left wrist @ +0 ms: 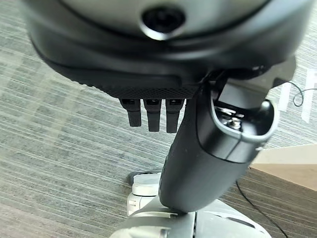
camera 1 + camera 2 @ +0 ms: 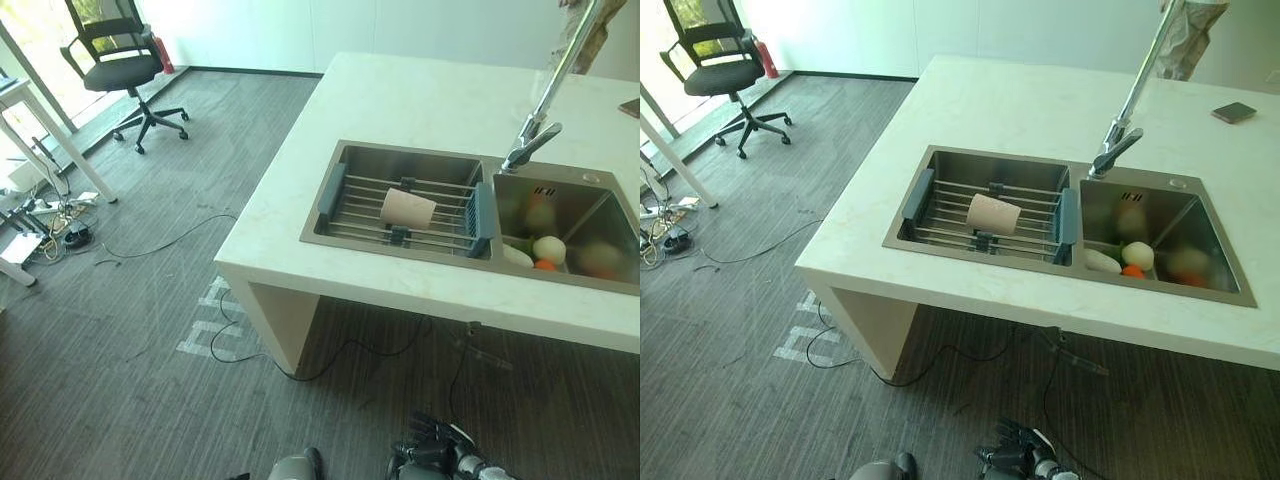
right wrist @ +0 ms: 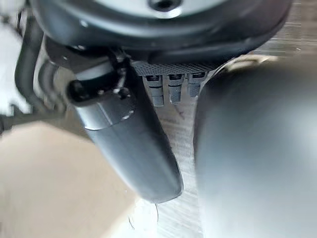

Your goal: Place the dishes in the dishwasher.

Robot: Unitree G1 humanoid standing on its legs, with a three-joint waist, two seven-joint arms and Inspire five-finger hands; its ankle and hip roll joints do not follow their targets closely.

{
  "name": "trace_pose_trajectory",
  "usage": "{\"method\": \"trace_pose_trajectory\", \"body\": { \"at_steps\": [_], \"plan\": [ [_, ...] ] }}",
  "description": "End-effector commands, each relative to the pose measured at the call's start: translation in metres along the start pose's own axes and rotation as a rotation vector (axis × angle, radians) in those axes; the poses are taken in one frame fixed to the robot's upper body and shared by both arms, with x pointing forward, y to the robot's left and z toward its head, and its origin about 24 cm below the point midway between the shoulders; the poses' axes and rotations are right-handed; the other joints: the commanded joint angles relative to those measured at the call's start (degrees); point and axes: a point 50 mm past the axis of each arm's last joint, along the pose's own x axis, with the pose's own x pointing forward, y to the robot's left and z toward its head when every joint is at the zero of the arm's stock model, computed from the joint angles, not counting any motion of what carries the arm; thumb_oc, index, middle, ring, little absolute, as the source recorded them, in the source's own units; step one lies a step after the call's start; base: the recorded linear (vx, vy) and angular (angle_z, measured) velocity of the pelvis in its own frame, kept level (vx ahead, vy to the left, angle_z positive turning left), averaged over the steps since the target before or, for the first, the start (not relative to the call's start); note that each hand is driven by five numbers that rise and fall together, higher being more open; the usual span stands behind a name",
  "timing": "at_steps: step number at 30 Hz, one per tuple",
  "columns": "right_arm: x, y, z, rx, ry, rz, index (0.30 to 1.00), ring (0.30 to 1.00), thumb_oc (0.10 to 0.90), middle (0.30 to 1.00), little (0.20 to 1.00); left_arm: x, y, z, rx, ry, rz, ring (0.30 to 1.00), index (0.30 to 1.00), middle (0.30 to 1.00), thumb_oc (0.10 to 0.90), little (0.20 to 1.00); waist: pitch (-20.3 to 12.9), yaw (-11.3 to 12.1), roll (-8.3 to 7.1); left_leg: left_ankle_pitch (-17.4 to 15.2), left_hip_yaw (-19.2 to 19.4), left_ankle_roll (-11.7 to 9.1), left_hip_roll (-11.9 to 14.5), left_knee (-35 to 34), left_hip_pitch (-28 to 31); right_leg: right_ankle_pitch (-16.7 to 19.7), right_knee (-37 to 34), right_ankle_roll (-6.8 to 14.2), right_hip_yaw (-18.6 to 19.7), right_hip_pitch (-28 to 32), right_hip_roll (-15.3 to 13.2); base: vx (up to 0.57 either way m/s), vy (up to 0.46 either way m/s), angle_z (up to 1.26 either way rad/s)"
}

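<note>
Two steel basins make up the sink (image 2: 330, 235) set in a pale stone counter (image 2: 420, 95). Across the left basin lies a wire drying rack (image 2: 440, 195) with dark end handles, and a pinkish cup (image 2: 407, 209) rests on its side on the rack's bars. In the right basin sit a white round dish or ball (image 2: 548, 248), a small orange item (image 2: 545, 265) just beside it, and blurred rounded things further in that I cannot name. A tall chrome faucet (image 2: 545, 100) rises behind the divider. A black office chair (image 2: 125, 65) stands well apart on the grey floor. The left hand (image 1: 153, 116) hangs low over the carpet with straight, relaxed fingers, empty. The right hand (image 3: 171, 89) likewise hangs with straight fingers, holding nothing.
</note>
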Motion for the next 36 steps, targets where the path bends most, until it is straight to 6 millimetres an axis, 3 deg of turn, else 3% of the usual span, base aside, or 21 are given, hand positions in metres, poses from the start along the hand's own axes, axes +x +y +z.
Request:
{"method": "trace_pose_trajectory", "body": {
  "at_steps": [1,12,18,25,26,31,33,34,35,36],
  "plan": [
    [0.003,-0.012,0.032,0.023,-0.108,-0.036,0.900,0.900,0.800,0.900,0.900,0.000,-0.022,0.025,0.055,-0.145,-0.049,0.900,0.900,0.900,0.800,0.900,2.33,-1.52,1.39,-8.98,-1.33,-1.49,2.26,1.46,1.07,-7.17,-0.74,3.22,-0.90,3.14,-1.88,0.02,0.016,-0.08],
    [-0.001,-0.023,0.026,0.057,-0.087,-0.086,0.900,0.900,0.800,0.900,0.900,-0.008,-0.017,0.074,0.110,-0.430,0.042,0.900,0.900,0.900,0.800,0.900,2.17,-3.22,2.66,-9.41,0.15,-1.51,2.55,1.46,2.22,-7.53,-0.74,3.28,0.22,3.66,-1.92,0.01,0.034,-0.07],
    [-0.003,-0.028,0.023,0.076,-0.081,-0.107,0.900,0.900,0.800,0.900,0.900,-0.017,-0.019,0.103,0.108,-0.584,-0.004,0.900,0.900,0.900,0.800,0.900,2.23,-3.59,3.03,-9.37,0.57,-1.40,2.72,1.46,2.26,-7.51,-0.74,3.38,0.59,3.59,-1.84,0.00,0.013,-0.12],
    [-0.003,-0.029,0.023,0.066,-0.078,-0.103,0.900,0.900,0.800,0.900,0.900,-0.018,-0.034,0.107,0.158,-0.596,-0.057,0.900,0.900,0.900,0.800,0.900,2.33,-4.13,2.79,-9.46,1.04,-1.30,3.03,1.46,2.57,-7.52,-0.74,3.31,1.01,3.60,-1.43,0.01,-0.009,-0.05],
    [0.008,-0.019,0.087,0.151,-0.269,0.003,0.900,0.900,0.800,0.900,0.900,-0.023,-0.033,0.133,-0.091,-0.608,-0.152,0.900,0.900,0.900,0.800,0.900,8.02,-0.63,2.37,-9.54,-3.93,5.76,-6.91,1.46,-2.55,-3.58,-0.74,2.51,1.33,-0.14,4.04,0.00,-0.035,-0.03],
    [0.010,-0.011,0.092,0.109,-0.281,0.004,0.900,0.900,0.800,0.900,0.900,-0.019,-0.034,0.117,-0.092,-0.573,-0.170,0.900,0.900,0.900,0.800,0.900,6.33,0.52,1.57,-9.87,-3.01,5.49,-7.17,1.46,-1.67,-5.31,-0.74,2.30,1.02,0.81,4.12,-0.02,-0.045,-0.17],
    [0.011,-0.008,0.098,0.084,-0.296,-0.004,0.900,0.900,0.800,0.900,0.900,-0.019,-0.033,0.115,-0.103,-0.568,-0.155,0.900,0.900,0.900,0.800,0.900,6.49,0.63,2.50,-10.58,-2.46,5.95,-6.57,1.46,-0.84,-2.77,-0.74,2.67,-1.31,3.13,5.43,0.01,0.038,-0.11],
    [0.012,-0.004,0.102,0.039,-0.298,0.007,0.900,0.900,0.800,0.900,0.900,-0.019,-0.031,0.117,-0.087,-0.575,-0.143,0.900,0.900,0.900,0.800,0.900,6.71,0.48,2.77,-10.98,-2.28,6.46,-6.66,1.46,-0.48,-2.06,2.78,3.07,-1.69,2.72,5.76,-0.01,0.034,-0.33],
    [0.013,-0.001,0.106,-0.028,-0.295,0.012,0.900,0.900,0.800,0.900,0.900,-0.020,-0.029,0.120,-0.060,-0.584,-0.123,0.900,0.900,0.900,0.800,0.900,7.27,0.41,2.94,-11.00,-2.86,7.13,-7.09,1.46,-0.36,-1.75,10.89,3.57,-1.08,-0.16,5.12,-0.03,0.000,-0.56],
    [0.013,0.000,0.109,-0.097,-0.301,0.004,0.900,0.900,0.800,0.900,0.900,-0.021,-0.028,0.125,-0.048,-0.588,-0.104,0.900,0.900,0.900,0.800,0.900,8.30,0.56,2.77,-11.81,-3.94,7.92,-8.13,1.46,0.37,-1.52,18.18,4.54,-0.10,-3.53,3.18,-0.06,-0.120,-0.52]
  ]
}}
